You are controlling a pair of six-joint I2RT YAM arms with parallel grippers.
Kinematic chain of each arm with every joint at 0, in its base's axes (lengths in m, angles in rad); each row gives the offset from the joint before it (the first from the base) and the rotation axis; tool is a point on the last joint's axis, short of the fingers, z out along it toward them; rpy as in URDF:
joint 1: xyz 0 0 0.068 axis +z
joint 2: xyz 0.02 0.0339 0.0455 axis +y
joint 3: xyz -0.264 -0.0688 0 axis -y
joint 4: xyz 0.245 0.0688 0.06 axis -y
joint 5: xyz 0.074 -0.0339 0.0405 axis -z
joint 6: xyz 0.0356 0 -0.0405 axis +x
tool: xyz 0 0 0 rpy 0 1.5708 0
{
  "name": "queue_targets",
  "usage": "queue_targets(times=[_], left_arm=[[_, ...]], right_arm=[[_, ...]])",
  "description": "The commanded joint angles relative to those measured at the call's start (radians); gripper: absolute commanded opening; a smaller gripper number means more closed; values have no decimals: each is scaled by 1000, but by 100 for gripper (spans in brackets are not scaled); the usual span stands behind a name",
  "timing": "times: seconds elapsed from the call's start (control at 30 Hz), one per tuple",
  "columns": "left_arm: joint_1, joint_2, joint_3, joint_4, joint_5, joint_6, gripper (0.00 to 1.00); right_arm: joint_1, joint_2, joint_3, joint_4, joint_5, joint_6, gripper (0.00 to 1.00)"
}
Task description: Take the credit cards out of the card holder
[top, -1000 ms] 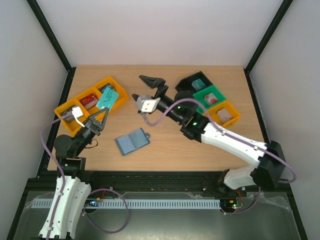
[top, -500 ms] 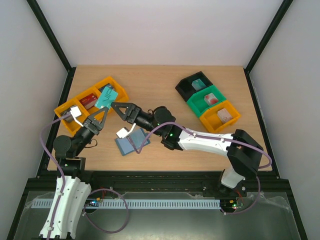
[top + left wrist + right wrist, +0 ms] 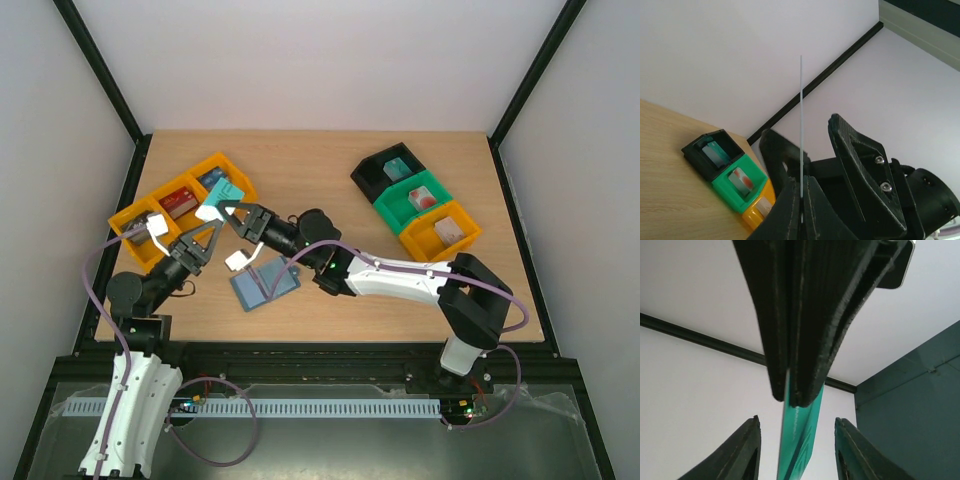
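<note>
While the left gripper (image 3: 210, 225) is pinching a teal credit card (image 3: 218, 197) by its lower edge, jaws fully shut on it, the card is standing raised off the table (image 3: 330, 160), above the near corner of the orange trays (image 3: 135, 225) on the left side.

Right gripper (image 3: 232, 218) is sitting at that same card, its arm spanning the table from the right base. Per right wrist cam, its fingers (image 3: 742, 455) are straddling the card w/ a gap showing on each side: jaws part open, narrow-ish, not touching it. Left wrist cam is showing the card edge-on as a thin line, w/ the right gripper's two black fingers flanking it, apart.

Card holder (image 3: 265, 283) is lying open & flat on the table, paler inside facing up, near the front edge, left of centre, just beside the right arm's forearm. Neither gripper is touching it. Can't tell whether more cards are sitting in its pockets.

Far right: black tray (image 3: 365, 172), green tray (image 3: 395, 205) & another orange tray (image 3: 420, 240) are lying in a row, each w/ a small block inside; well apart from both grippers.
</note>
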Motion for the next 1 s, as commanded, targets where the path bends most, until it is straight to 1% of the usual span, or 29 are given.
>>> queue_targets(times=[0.0,0.03,0.1,0.13,0.17,0.23,0.27,0.3,0.33,0.37,0.4,0.43,0.47,0.5,0.53,0.57,0.6,0.63,0.73,0.83,0.9,0.97], left_arm=[[-3,1,6,45,51,38,2],[-3,1,7,52,56,43,2],[-4,0,11,57,62,50,2],[-4,0,11,55,62,53,3],[-3,-2,14,54,63,58,2],[-4,-4,14,54,63,69,2],[-3,-7,11,53,60,77,7],[-3,-11,9,37,48,87,28],[-1,-16,8,11,25,95,54],[2,-23,5,-18,-11,101,77],[12,-31,1,-48,-37,108,93],[21,-41,-5,-77,-58,113,99],[30,-53,-11,-105,-87,120,100],[39,-67,-17,-143,-123,129,100],[48,-80,-23,-181,-163,135,100],[57,-94,-29,-215,-205,138,100],[67,-106,-34,-251,-244,139,100],[75,-116,-39,-283,-285,139,100],[101,-137,-54,-358,-372,137,100],[128,-181,-78,-404,-418,130,100],[144,-206,-98,-425,-437,123,100],[158,-231,-116,-465,-456,114,100]], right_arm=[[4,14,40,85,18,-34,35],[4,15,41,84,24,-36,31],[4,13,39,82,38,-38,17],[4,10,38,77,50,-40,6],[4,7,32,77,59,-41,2],[4,-2,21,71,73,-21,2],[4,-8,14,63,87,3,2],[5,-15,11,51,107,34,2],[5,-20,15,30,145,81,2],[7,-27,27,-2,189,142,2],[7,-31,48,-47,251,221,1],[7,-37,81,-117,326,326,2],[6,-40,143,-239,399,450,2],[-7,-32,220,-397,457,603,2],[-30,-19,310,-632,472,743,2],[-60,-1,387,-787,469,889,1],[-110,20,460,-895,464,1010,2],[-146,45,526,-1001,465,1093,2],[-248,132,676,-1270,492,1248,2],[-358,253,846,-1519,476,1390,2],[-431,318,929,-1609,464,1465,2],[-503,356,955,-1642,462,1520,2]])
